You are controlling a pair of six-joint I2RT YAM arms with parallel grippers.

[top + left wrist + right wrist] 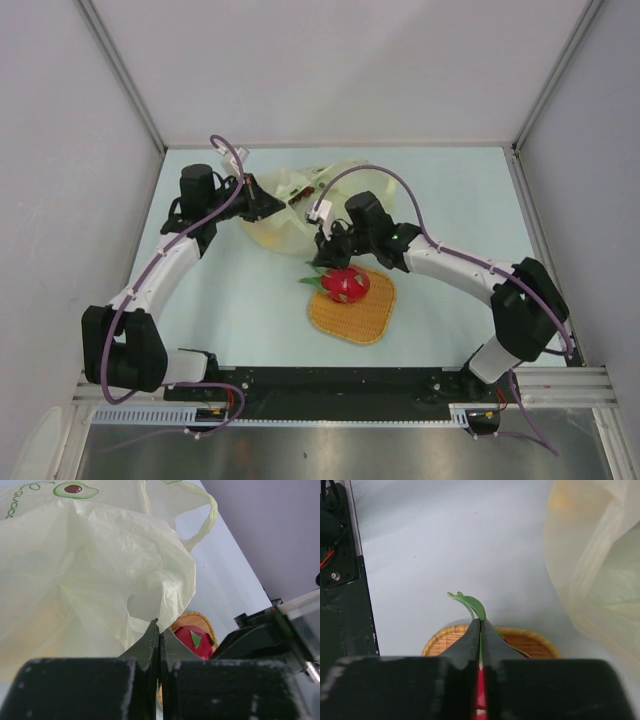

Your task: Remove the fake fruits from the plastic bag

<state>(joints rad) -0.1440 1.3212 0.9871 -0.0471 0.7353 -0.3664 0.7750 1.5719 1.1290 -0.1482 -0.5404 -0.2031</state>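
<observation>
So the dragon fruit (348, 286) is out of the bag. It's over the 11 o'clock corner of the orange woven mat (355, 318), near the middle of the pale blue worktop (240, 300). I can't tell if it's fully resting on the mat or not. Seen from above, its long axis runs about 9 to 3 o'clock, and the green tips stick out toward 9, past the mat's edge. The body is a smooth, glossy red plastic oval with flat, leaf-shaped green scales. The mat is a rounded square of tight basket weave with a raised rim.

The right hand (480, 622) is clamped shut on one of those green scales. In its wrist cam a green sliver runs between the fingers, with the curled tip poking out beyond them and red showing lower down.

The plastic bag (285, 228) is at 12 o'clock from the mat, toward the far side of the worktop. It's thin, crinkly, see-through pale yellow-green film, all bunched up, and a handle loop (207, 517) and an avocado print (72, 489) are visible. The left hand (156, 626) is closed at the bag's 9 o'clock side. The film's folds gather right at its fingertips, so it looks pinched there.
</observation>
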